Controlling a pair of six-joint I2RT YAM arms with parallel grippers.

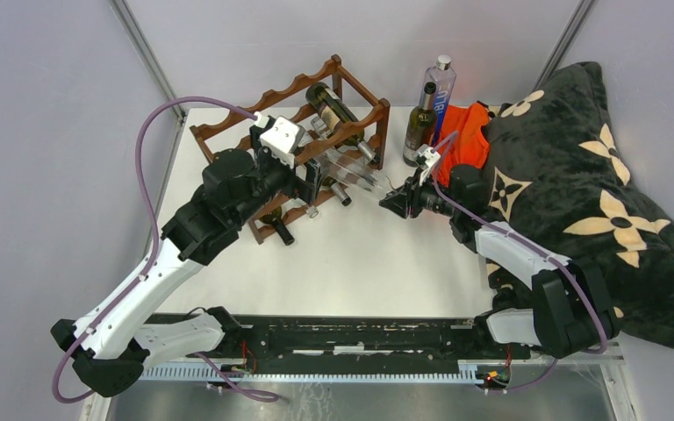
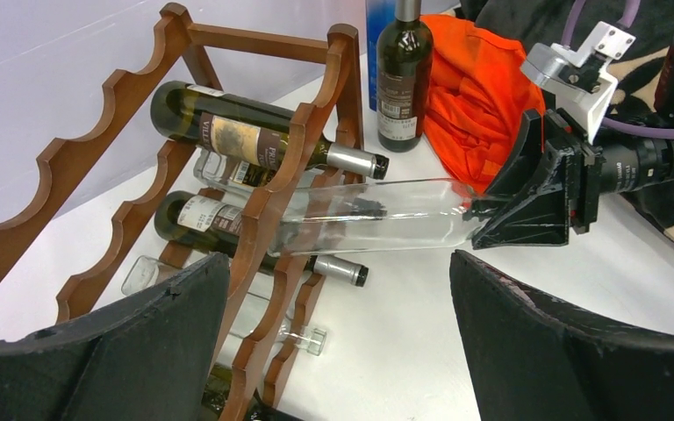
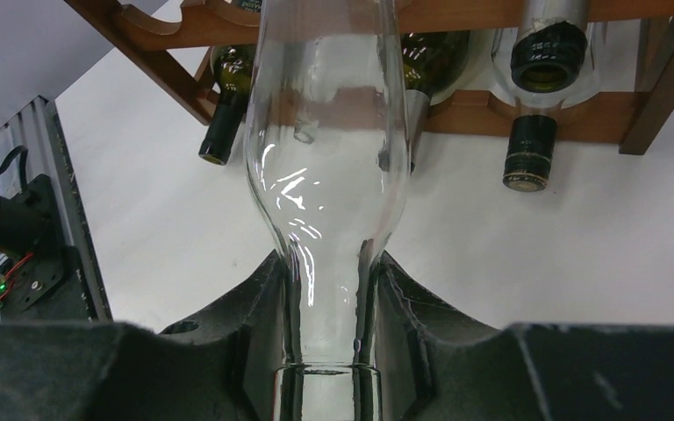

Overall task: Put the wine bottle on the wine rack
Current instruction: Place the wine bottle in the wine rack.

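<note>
**Clear bottle part-way into the rack, held by its neck**

The right gripper (image 3: 326,298) is clamped on the neck of the clear wine bottle (image 2: 377,219). It holds the bottle nearly level, base first, because a bottle can only enter the wine rack (image 1: 237,112) lengthwise. The body already passes the scalloped front rail, just below a labelled dark bottle (image 2: 237,136) lying in the upper tier. The shoulder and neck hang out over the white table (image 1: 386,263). From here I can't tell whether the far end sits on the back rail yet.

The left gripper (image 1: 314,186) hovers at the rack's near front with its jaws spread wide, gripping nothing. I'd guess it is there to steady the frame or the bottle.

Room is tight inside, with other bottles above, below and beside the slot and their necks poking out past the front rail. Behind the right arm stand a dark upright bottle (image 1: 419,123), an orange cloth (image 1: 469,140) and a flowered black blanket (image 1: 579,175). The clear way to back out looks to be along the bottle's own line, over bare table.
</note>
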